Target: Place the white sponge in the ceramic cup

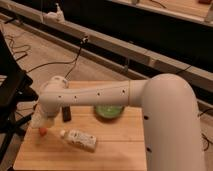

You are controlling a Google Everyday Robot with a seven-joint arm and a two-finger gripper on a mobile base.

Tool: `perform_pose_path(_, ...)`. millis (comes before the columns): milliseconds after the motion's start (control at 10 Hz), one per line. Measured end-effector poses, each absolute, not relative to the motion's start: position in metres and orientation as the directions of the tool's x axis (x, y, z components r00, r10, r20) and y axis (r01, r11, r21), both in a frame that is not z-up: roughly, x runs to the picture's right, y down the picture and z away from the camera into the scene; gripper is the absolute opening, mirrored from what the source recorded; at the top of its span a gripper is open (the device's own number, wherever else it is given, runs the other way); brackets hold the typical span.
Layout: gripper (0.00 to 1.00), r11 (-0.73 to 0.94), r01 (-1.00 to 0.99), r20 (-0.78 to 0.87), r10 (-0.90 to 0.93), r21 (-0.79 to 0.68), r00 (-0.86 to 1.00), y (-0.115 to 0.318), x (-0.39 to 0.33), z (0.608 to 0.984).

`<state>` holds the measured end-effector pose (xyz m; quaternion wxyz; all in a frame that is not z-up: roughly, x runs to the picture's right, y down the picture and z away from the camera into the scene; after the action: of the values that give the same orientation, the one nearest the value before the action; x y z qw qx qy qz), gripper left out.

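The sponge (38, 120) shows as a pale, soft-edged block at the table's (120, 150) left edge, about 9 o'clock on the tabletop. It lies right at the gripper (44, 116), against its lower end on the 8 o'clock side, so the two read as one pale mass. I cannot tell whether the gripper is clenched on the sponge or only resting against it, nor whether the sponge is clear of the wood.

Just beside the sponge, at its 5 o'clock, a small orange thing (43, 131) sits on the wood. At 4 o'clock from the gripper, near but apart, a white labelled bottle (80, 140) lies on its side. At 3 o'clock, just beside the gripper, a small dark thing (66, 114) stands upright. Further along at 3 o'clock is the green bowl (109, 111), its far rim covered by the arm (100, 94). The white arm stretches from the right across the table and bends down at a rounded wrist above the gripper.
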<state>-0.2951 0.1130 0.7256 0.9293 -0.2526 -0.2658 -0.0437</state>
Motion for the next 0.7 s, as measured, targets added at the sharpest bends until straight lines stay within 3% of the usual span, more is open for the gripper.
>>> perform_pose_path(200,0.0,0.913,0.149,0.54,0.088,-0.381,0.837,0.038,-0.299,0.71)
perform_pose_path(300,0.0,0.923,0.135,0.548,0.093,-0.361,0.831,0.02,-0.3,0.704)
perform_pose_path(700,0.0,0.927,0.13,0.554,0.094,-0.351,0.827,0.012,-0.302,0.7)
